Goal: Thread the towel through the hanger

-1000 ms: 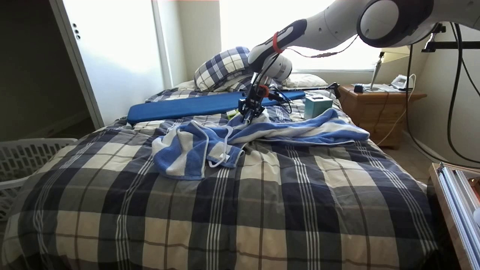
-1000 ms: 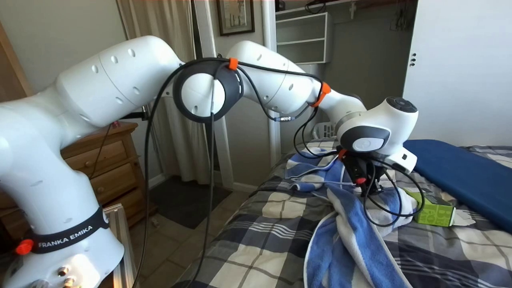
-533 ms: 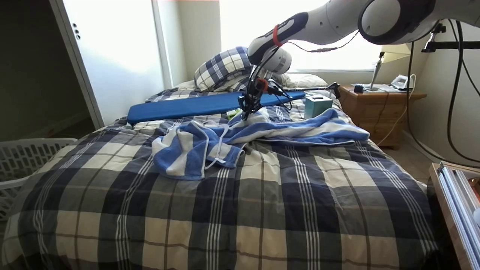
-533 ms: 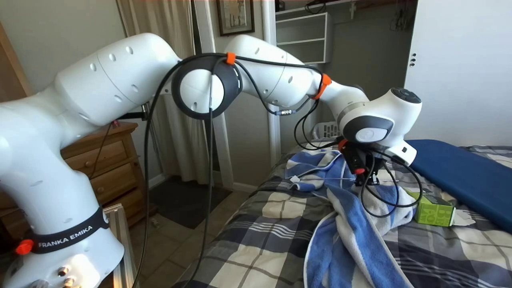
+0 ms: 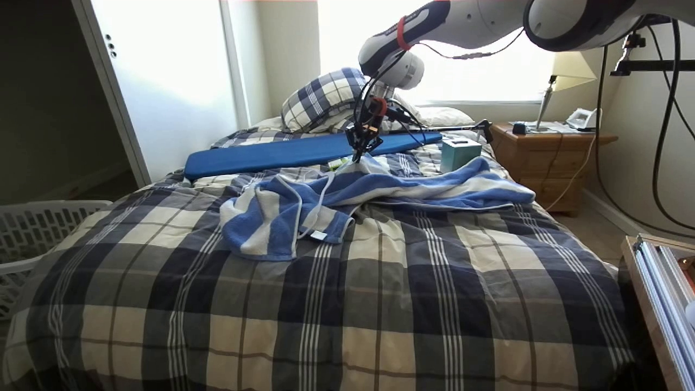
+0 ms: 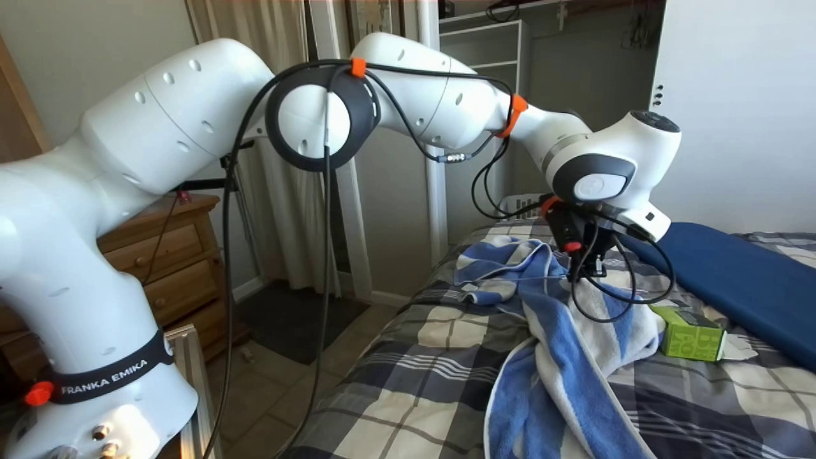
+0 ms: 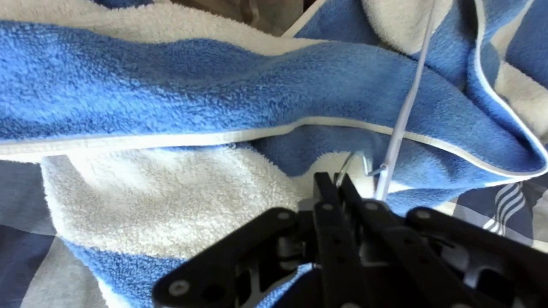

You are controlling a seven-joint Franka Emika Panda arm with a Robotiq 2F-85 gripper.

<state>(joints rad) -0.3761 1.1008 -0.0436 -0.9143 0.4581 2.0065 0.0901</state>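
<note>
Over the towel (image 7: 192, 96), the gripper (image 7: 336, 179) clenches the hanger (image 7: 401, 122) by its hook (image 7: 366, 165)

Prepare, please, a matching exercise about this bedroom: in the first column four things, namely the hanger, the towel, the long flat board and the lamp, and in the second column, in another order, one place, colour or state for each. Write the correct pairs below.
1. hanger
2. towel
3. long flat board
4. lamp

A. plain blue
B. held by the gripper
C. on the wooden nightstand
D. blue-and-white stripes

Right pairs: 1-B; 2-D; 3-A; 4-C
</note>
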